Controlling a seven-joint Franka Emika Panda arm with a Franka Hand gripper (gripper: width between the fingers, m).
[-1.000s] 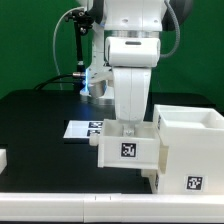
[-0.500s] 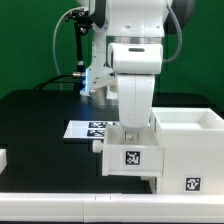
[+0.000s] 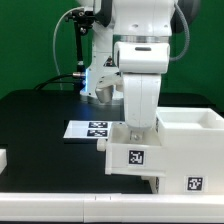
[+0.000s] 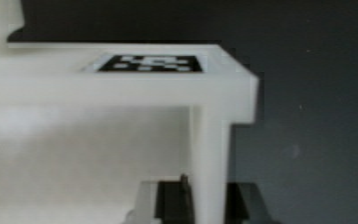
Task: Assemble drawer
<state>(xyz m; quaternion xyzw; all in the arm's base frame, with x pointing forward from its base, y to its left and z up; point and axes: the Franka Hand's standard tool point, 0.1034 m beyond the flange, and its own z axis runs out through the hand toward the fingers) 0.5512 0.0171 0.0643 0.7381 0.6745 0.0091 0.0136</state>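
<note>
The gripper [image 3: 133, 137] is pinching the drawer [image 3: 132, 156] by its wall, nearing the case [image 3: 188, 150] beside it; insertion is remaining.

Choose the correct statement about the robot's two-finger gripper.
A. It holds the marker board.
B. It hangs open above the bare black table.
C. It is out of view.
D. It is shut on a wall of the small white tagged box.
D: the gripper has its fingers pressed on both sides of a thin wall of the small white tagged box.
</note>
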